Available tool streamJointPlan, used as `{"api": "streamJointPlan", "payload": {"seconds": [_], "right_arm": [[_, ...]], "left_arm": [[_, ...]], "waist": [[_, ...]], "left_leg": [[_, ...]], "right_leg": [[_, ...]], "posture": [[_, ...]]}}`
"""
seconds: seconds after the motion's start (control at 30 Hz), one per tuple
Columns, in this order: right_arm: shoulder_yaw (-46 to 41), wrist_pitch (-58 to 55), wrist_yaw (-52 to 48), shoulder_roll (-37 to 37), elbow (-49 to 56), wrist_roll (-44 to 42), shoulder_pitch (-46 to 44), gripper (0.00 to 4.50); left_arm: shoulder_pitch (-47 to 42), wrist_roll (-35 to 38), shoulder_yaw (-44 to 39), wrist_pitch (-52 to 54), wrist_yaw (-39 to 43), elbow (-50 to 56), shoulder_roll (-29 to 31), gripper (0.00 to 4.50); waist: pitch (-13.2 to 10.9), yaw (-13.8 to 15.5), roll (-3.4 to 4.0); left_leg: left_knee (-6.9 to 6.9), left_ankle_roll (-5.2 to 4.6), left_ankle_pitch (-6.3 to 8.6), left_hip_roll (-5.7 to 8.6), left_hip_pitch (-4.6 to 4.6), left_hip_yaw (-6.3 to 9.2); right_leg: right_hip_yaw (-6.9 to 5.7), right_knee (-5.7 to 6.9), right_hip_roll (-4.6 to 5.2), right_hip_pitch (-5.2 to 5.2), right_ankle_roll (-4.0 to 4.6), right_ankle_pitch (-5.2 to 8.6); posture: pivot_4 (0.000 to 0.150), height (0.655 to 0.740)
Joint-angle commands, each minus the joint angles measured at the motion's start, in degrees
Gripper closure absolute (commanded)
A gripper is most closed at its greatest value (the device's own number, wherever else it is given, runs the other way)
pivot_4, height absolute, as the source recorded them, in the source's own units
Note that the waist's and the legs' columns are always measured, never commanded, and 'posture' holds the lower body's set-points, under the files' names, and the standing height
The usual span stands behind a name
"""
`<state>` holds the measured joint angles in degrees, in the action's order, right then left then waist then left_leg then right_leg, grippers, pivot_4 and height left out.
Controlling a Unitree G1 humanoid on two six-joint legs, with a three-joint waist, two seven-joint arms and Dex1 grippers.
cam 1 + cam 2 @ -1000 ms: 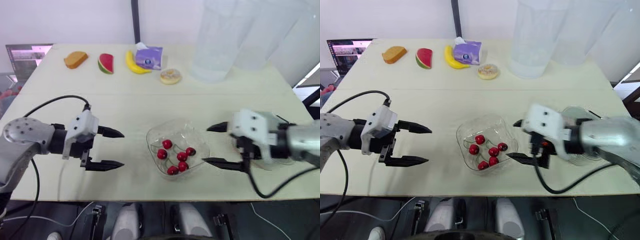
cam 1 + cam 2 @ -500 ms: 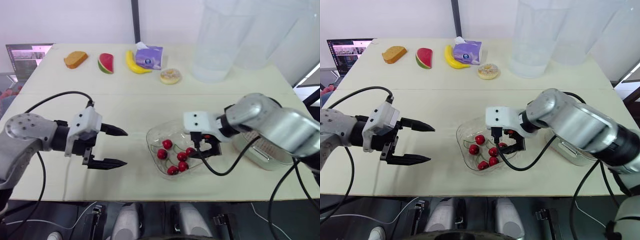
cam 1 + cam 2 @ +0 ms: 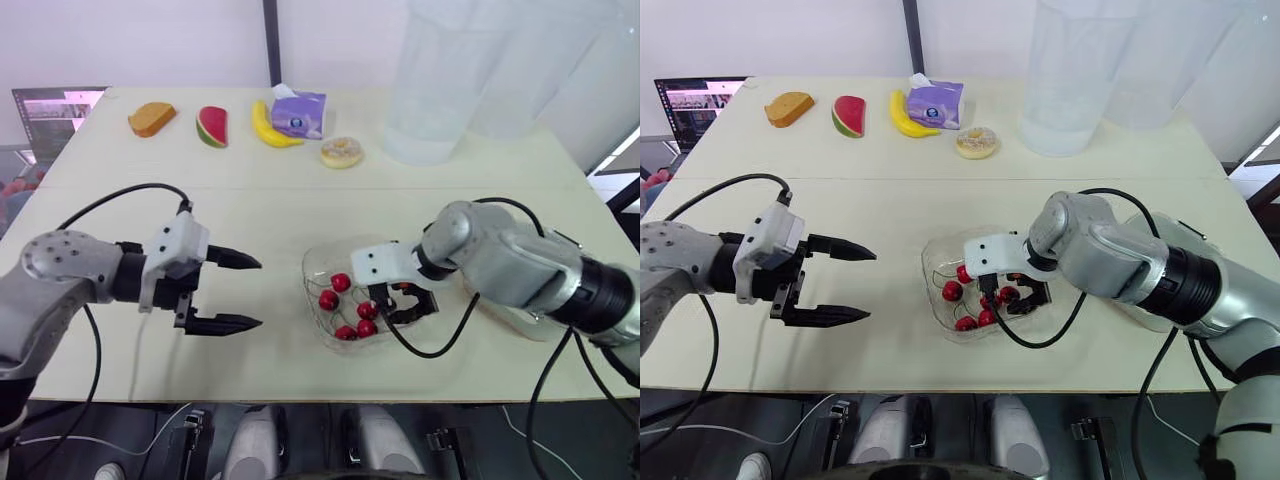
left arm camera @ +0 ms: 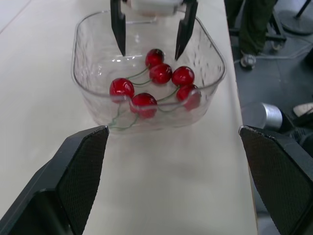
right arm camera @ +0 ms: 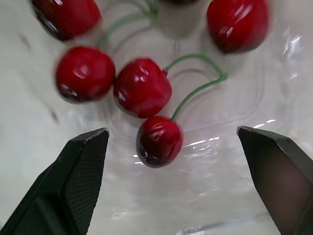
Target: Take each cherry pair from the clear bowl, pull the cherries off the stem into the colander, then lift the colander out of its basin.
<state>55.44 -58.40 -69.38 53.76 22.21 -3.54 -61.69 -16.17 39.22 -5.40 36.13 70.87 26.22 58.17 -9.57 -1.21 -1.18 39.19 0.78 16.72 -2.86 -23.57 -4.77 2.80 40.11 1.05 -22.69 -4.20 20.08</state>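
Table: pale table [image 3: 300, 210]; the clear bowl [image 4: 98, 105] sits near its front edge
Cherries: six red ones in the bowl, joined by green stems
Right pincer [image 4: 149, 51]: wide apart, dipped into the bowl; one cherry [image 5: 157, 141] lies right between its fingers, just ahead; the stem curves off to one side
Left pincer [image 3: 258, 292]: wide apart, holding nothing; it hovers well to the left of the bowl
Next move: the right pincer is nearer; it likely shuts on that cherry

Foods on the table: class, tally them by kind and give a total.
Glossy red cherries: 6
Curved yellow banana: 1
Red watermelon wedge: 1
Orange-brown bread slice: 1
Pale frosted doughnut: 1
Total: 10
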Motion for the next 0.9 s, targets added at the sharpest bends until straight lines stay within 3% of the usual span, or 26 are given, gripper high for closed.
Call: {"api": "streamJointPlan", "payload": {"seconds": [0.03, 0.23, 0.27, 0.3, 0.47, 0.5, 0.57, 0.9], "right_arm": [[0.4, -0.1, -1.1, -0.6, -0.3, 3.1, 0.0, 0.05], [2.2, 0.6, -3.1, -0.8, -1.3, 6.9, 1.4, 0.05], [2.4, 0.6, -3.4, -1.0, -1.4, 7.3, 1.7, 0.58], [2.4, 0.7, -3.7, -1.2, -1.4, 7.7, 1.9, 0.81], [2.1, 1.8, -4.8, -2.4, -1.6, 9.6, 2.6, 3.35], [1.8, 1.8, -4.9, -2.7, -1.7, 9.9, 2.6, 3.67], [0.7, 1.7, -5.0, -3.6, -1.6, 10.0, 2.5, 3.83], [-7.9, -1.9, -7.8, -2.2, 3.7, 8.2, -1.9, 3.84]], "left_arm": [[-1.0, 1.3, -0.7, 0.4, -0.6, 1.9, 0.0, 0.00], [-1.4, 2.4, -0.9, 1.6, -1.2, 2.2, -0.2, 0.00], [-1.3, 2.5, -0.8, 1.6, -1.3, 2.2, -0.2, 0.00], [-1.3, 2.6, -0.8, 1.6, -1.3, 2.3, -0.2, 0.00], [-2.1, 3.3, -0.8, 2.4, -1.6, 2.1, -0.4, 0.00], [-2.1, 3.3, -0.8, 2.6, -1.7, 2.1, -0.4, 0.00], [-2.2, 3.3, -0.7, 2.6, -1.8, 2.1, -0.5, 0.00], [-2.7, 3.4, 0.1, 2.8, -2.3, 2.2, -0.8, 0.00]], "waist": [[0.0, 0.0, 0.00], [0.0, 0.0, 0.00], [0.0, 0.0, 0.00], [0.0, 0.0, 0.00], [0.0, 0.0, 0.00], [0.0, -0.1, 0.00], [0.0, -0.2, -0.01], [0.0, -1.3, 0.00]], "left_leg": [[0.00, 0.00, 0.00, 0.00, 0.00, 0.00], [0.00, 0.00, 0.00, 0.00, 0.02, 0.00], [0.01, 0.00, 0.00, 0.00, 0.02, 0.00], [0.00, 0.00, 0.00, 0.00, 0.02, 0.01], [0.01, 0.00, 0.00, 0.00, 0.02, 0.01], [0.01, 0.01, 0.00, 0.00, 0.03, 0.01], [0.01, 0.01, -0.01, 0.00, 0.03, 0.01], [0.00, 0.02, -0.01, 0.00, 0.04, 0.02]], "right_leg": [[0.00, 0.00, 0.00, 0.00, 0.00, 0.00], [0.00, 0.01, 0.00, 0.02, 0.00, 0.00], [0.00, 0.01, 0.00, 0.02, 0.00, 0.00], [-0.01, 0.01, -0.01, 0.01, 0.00, 0.00], [-0.01, 0.01, -0.01, 0.03, 0.00, 0.00], [-0.01, 0.01, -0.02, 0.03, 0.00, 0.00], [-0.01, 0.02, -0.03, 0.03, 0.00, 0.00], [-0.01, 0.05, -0.02, 0.03, 0.00, 0.00]], "posture": [[0.150, 0.7400], [0.150, 0.7400], [0.150, 0.7400], [0.150, 0.7400], [0.150, 0.7400], [0.150, 0.7400], [0.150, 0.7400], [0.150, 0.7400]]}}
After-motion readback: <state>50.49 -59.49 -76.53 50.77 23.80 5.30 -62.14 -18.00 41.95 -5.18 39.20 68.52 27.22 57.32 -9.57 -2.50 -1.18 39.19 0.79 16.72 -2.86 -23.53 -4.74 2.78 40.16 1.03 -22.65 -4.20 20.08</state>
